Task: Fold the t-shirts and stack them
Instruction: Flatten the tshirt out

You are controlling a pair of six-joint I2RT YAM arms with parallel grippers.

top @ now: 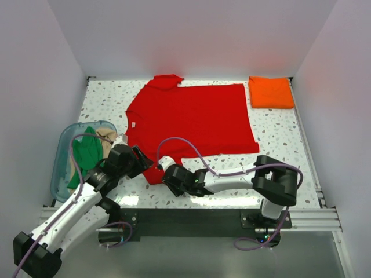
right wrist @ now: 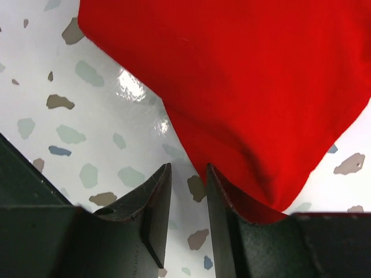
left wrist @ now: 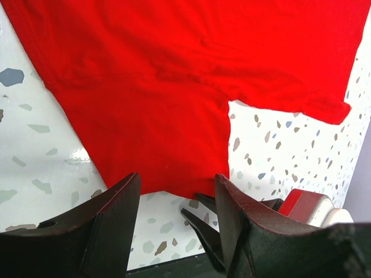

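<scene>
Left jaws wide, empty — right jaws barely parted, empty — both at near edge of red shirt [top: 191, 119].

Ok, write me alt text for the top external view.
A bright red t-shirt lies spread flat on a speckled table, neck to the left, with the left gripper and right gripper at its near sleeve. A folded orange t-shirt sits at the far right corner; a clear bluish tub at left holds green and tan cloth.

left tool [left wrist: 177, 185] raised, jaws wide apart, right tool [right wrist: 188, 171] low, jaws narrowly parted, both arms angled inward
</scene>
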